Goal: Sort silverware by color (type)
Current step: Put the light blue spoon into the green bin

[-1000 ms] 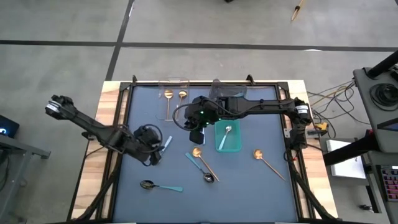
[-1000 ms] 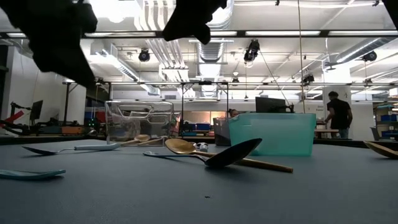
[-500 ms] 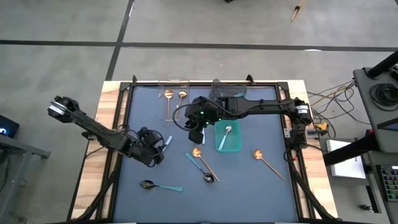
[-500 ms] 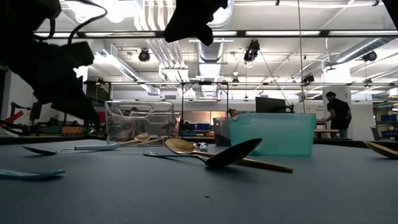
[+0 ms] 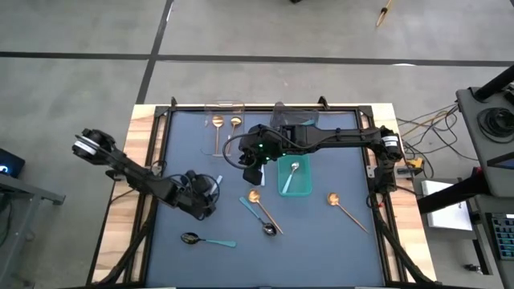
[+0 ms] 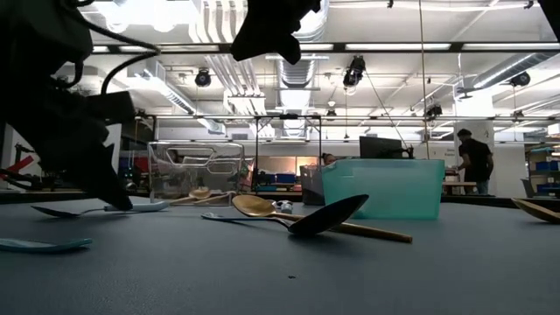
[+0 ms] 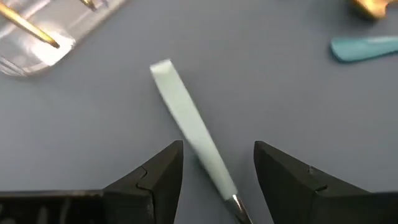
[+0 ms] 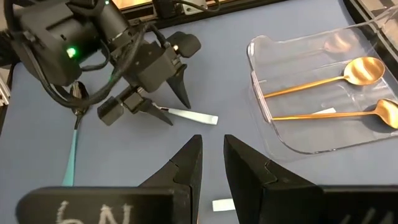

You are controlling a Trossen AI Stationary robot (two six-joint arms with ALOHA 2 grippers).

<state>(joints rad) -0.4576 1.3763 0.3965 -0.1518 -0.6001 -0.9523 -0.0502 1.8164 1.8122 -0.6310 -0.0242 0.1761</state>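
Your table is a flat dark blue-grey mat w/ black frame rails and pale wood edges. On it is the teal bin, translucent plastic, boxy, mid-table; one spoon w/ silver bowl and light-blue handle lies in it. Behind it sits a grey bin, partly under the right arm. The clear bin, glossy see-thru w/ rounded corners, is at the far edge and holds two gold spoons side by side, thin shiny stems, round bowls.

Loose spoons: a gold spoon lies alone toward the right side. A gold spoon and a dark-bowl spoon w/ teal handle lie side by side near centre. Another dark-bowl teal spoon lies near the front-left edge.

Your left gripper is low over the mat at left-centre, fingers parted and straddling a light-blue-handled spoon: flat matte pastel handle, squared end, narrowing to a silver neck. The fingers aren't pinching it, gap on both sides, nothing held.

Your right gripper hovers above mid-table near the teal bin, fingers close w/ a slim gap, empty.
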